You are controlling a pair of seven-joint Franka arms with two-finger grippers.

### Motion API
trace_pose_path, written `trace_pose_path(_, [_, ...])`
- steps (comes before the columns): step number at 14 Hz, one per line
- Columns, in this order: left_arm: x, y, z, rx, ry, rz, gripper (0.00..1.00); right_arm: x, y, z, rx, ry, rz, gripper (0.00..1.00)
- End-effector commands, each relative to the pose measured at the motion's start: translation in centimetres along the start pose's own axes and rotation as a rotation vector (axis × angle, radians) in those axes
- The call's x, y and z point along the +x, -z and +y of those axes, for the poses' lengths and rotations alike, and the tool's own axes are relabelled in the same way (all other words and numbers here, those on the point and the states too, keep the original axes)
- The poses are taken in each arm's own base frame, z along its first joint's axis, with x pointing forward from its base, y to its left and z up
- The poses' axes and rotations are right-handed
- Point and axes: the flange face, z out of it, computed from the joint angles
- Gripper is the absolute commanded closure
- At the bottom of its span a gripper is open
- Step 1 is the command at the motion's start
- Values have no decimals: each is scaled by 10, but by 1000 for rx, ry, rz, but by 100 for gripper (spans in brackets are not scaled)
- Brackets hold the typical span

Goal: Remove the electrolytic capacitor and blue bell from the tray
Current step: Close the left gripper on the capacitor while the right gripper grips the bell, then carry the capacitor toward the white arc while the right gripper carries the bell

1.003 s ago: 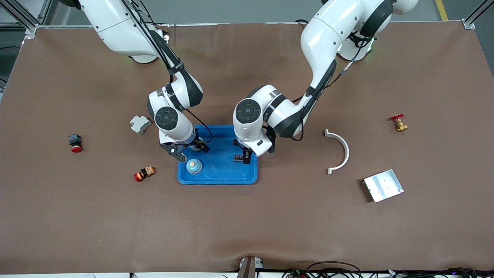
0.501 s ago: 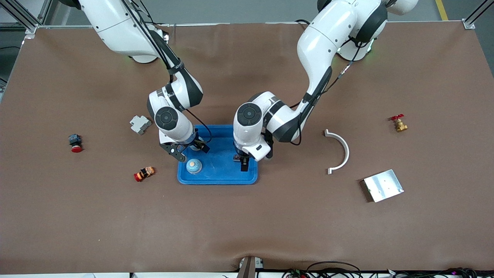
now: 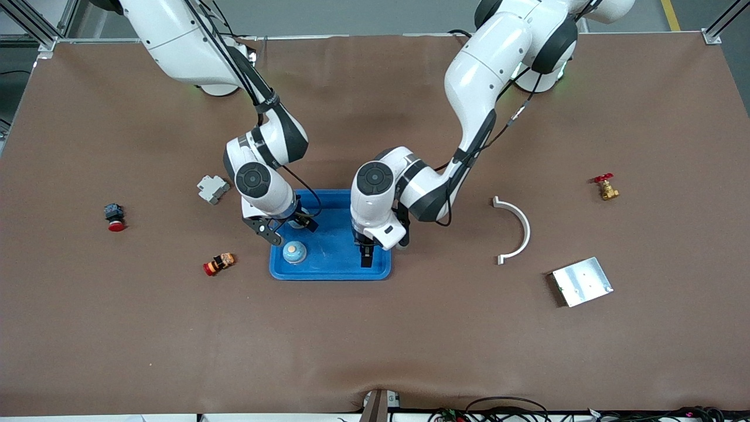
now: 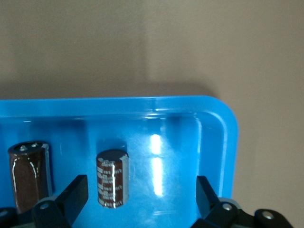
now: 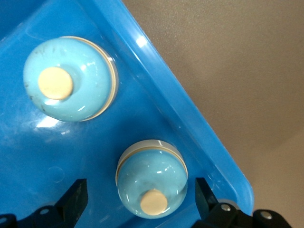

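Both claws open over the blue tray [image 3: 334,271]: left claw [image 4: 137,202] straddles a capacitor [image 4: 113,178], possibly upright; right claw [image 5: 137,202] straddles a bell [image 5: 151,178].

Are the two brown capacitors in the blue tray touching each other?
Apart. The left wrist view shows it: one capacitor stands between the open fingers of the left gripper, and a strip of bare blue tray floor separates it from the other capacitor.

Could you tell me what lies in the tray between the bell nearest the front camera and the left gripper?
Only bare blue tray floor lies between the bell and the left gripper, as the front view shows.
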Motion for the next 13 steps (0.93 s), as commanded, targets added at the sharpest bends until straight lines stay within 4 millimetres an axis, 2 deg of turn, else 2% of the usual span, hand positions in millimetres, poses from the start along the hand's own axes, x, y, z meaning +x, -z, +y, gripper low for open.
trace_pose_path(1, [-9, -14, -6, -21, -6, 14, 0, 1, -4, 2, -3, 5, 1, 0])
trace_pose_path(7, [-9, -29, -12, -26, -17, 27, 0, 1, -6, 2, 2, 5, 2, 2])
trace_pose_path(10, [-10, -29, -13, -30, -19, 28, 0, 0, -6, 2, 2, 8, 2, 33])
trace_pose_path(13, [-13, -29, -16, -30, -23, 28, 0, 0, -3, 1, 3, 10, 3, 51])
